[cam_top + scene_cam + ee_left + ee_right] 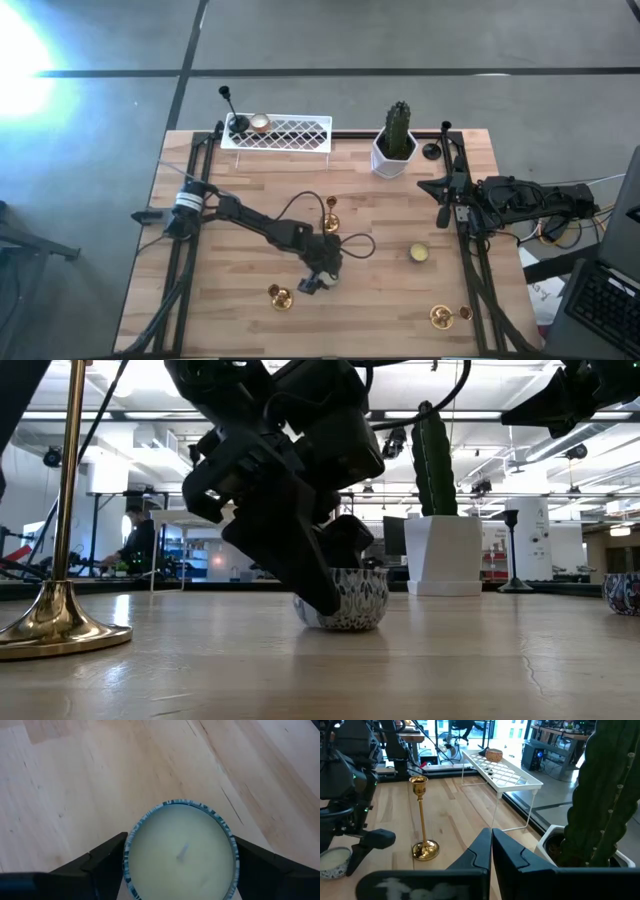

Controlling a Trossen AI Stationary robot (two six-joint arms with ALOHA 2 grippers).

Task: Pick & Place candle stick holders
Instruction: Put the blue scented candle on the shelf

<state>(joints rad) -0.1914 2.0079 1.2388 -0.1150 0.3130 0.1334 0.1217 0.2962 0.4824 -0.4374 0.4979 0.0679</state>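
Your left pincer (pixel 177 885) straddles a low cup (pixel 181 851) on the near worktop (pixel 230 300), fingers either side, gripping it. Right pincer (pixel 491 851) sits closed, parked at the right edge. Gold holders (pixel 280 296) and another cup (pixel 419 254) wait on the wood. Far tray (pixel 295 133) carries only two holders, so most is left.

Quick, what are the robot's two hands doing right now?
Left gripper: clamped around the round candle cup.
Right gripper: closed, holding nothing.
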